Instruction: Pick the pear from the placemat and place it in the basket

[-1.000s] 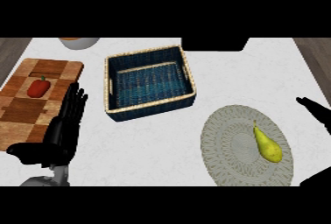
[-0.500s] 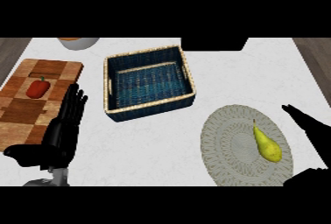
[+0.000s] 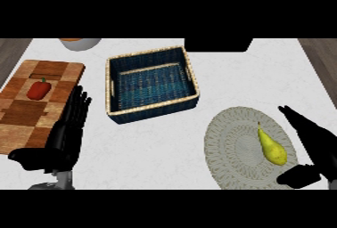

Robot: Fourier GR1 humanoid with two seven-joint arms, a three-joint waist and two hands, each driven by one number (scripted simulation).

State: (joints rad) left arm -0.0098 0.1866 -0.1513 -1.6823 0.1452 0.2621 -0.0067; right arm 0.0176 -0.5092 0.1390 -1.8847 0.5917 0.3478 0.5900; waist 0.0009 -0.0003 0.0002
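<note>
R hand [image 3: 314,141] comes in at the lower right edge, fingers straight and spread from the thumb, holding nothing. It sits just right of the pear [image 3: 270,148], thumb low near the fruit's fat end; can't tell if any part touches it.

Pear: yellow-green, slim neck w/ a short dark stem pointing up-view, wider bottom toward the lower edge. It lies flat on the right half of the placemat [image 3: 228,151], a round grey-beige woven mat w/ ring pattern, at lower right of the white counter [image 3: 158,142]. No writing or labels readable anywhere.

Basket [image 3: 151,84] is up-left of the mat, well apart from the pear: square, dark blue weave w/ tan rim, slightly rotated, nothing visible inside.

L hand [image 3: 66,133] shows at lower left, fingers straight and pointing up-view, thumb out to the left, nothing in it. It lies along the right edge of the cutting board [image 3: 26,116], a brown checkered wood board. A red pepper [image 3: 38,89] w/ dark stem sits on the board's upper part, apart from the hand.

Top edge: part of a pale bowl [image 3: 80,43] w/ orange inside at left, a black object [image 3: 218,44] at right of centre, both cut off.
</note>
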